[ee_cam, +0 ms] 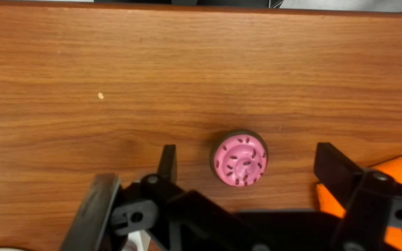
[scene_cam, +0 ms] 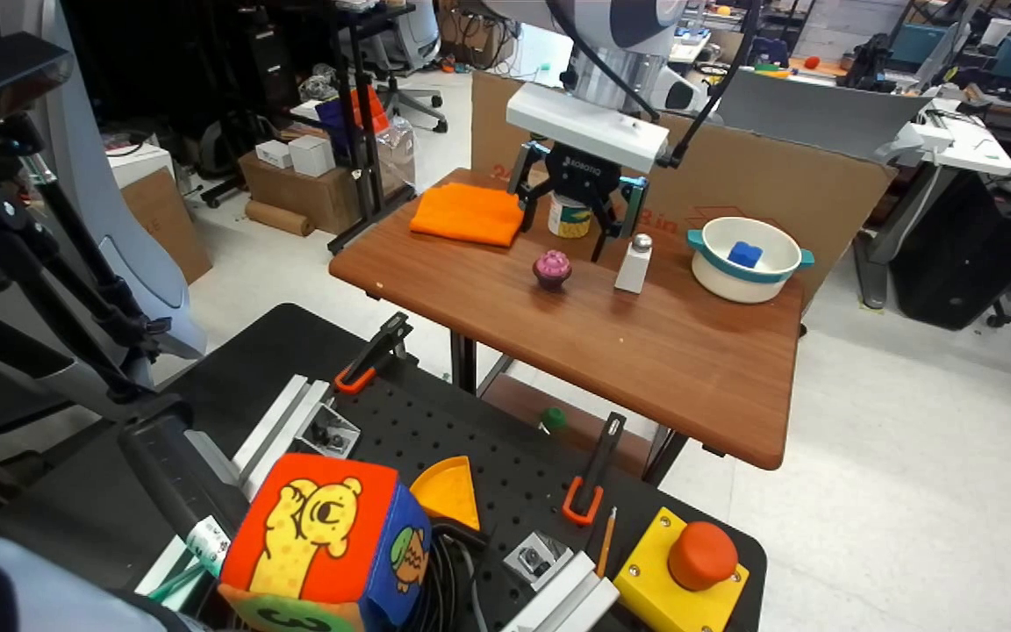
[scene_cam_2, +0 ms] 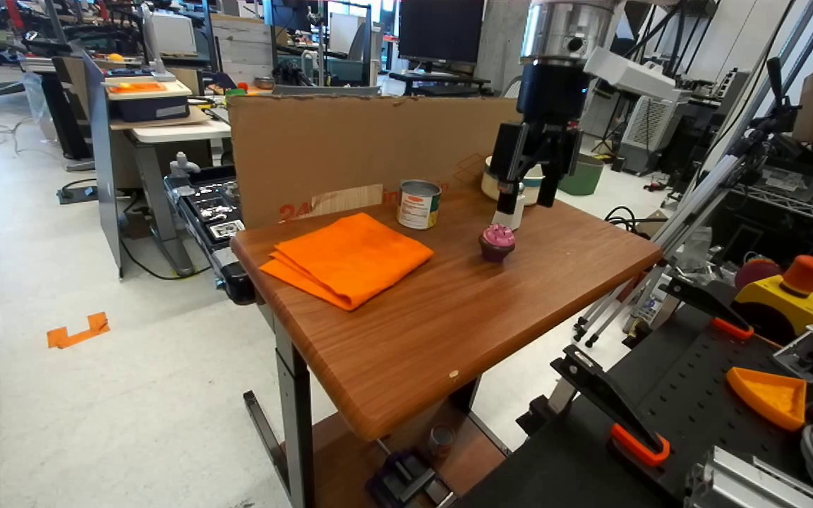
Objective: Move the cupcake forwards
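Note:
The cupcake, a small toy with pink frosting, dark sprinkles and a dark base, stands upright on the wooden table (scene_cam: 690, 377). It shows in both exterior views (scene_cam: 552, 269) (scene_cam_2: 497, 243) and in the wrist view (ee_cam: 241, 160). My gripper (scene_cam: 562, 237) is open and empty above the table, pointing down. In the wrist view the cupcake lies between the two spread fingers (ee_cam: 245, 150), nearer the left one, touching neither. In an exterior view the fingertips (scene_cam_2: 526, 203) hang higher than the cupcake's top.
A white shaker (scene_cam: 633, 267) with a metal top stands close beside the cupcake. A can (scene_cam: 569, 219) and a folded orange cloth (scene_cam_2: 357, 257) lie toward the back. A white bowl with teal handles (scene_cam: 738, 285) holds a blue piece (scene_cam: 744, 254). A cardboard sheet (scene_cam_2: 322, 141) stands behind the table.

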`<state>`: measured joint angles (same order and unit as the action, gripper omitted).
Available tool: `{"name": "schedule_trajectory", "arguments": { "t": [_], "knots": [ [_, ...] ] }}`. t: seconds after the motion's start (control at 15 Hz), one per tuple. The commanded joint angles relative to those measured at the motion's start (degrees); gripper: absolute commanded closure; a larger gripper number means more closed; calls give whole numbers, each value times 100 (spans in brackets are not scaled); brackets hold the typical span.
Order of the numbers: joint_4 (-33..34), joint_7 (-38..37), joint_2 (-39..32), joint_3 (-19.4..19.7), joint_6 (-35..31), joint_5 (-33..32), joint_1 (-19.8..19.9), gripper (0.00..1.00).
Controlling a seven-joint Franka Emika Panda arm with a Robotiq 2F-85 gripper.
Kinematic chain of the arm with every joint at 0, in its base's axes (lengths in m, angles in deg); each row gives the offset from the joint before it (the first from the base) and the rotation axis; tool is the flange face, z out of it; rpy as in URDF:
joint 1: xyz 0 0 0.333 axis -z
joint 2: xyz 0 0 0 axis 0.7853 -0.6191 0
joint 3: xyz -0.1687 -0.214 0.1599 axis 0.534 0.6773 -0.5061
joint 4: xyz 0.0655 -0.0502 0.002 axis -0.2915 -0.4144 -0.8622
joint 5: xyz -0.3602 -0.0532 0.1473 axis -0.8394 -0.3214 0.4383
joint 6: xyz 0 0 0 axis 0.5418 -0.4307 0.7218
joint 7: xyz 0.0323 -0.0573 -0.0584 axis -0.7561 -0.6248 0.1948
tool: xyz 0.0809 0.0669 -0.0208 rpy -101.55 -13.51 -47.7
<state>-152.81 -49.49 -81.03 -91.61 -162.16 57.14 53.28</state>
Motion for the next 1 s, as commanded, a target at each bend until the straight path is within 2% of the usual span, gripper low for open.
{"name": "schedule_trajectory", "arguments": {
  "t": [0.0, 0.33, 0.47, 0.8, 0.93],
  "knots": [
    [331, 35, -492, -13, -319, -14, -54, 0],
    [664, -94, -977, 17, -557, -103, -137, 0],
    [759, -158, -1100, 40, -532, -142, -176, 28],
    [786, -221, -1195, 39, -559, -147, -222, 66],
    [671, -208, -1104, 6, -631, -116, -224, 69]
  ]
}}
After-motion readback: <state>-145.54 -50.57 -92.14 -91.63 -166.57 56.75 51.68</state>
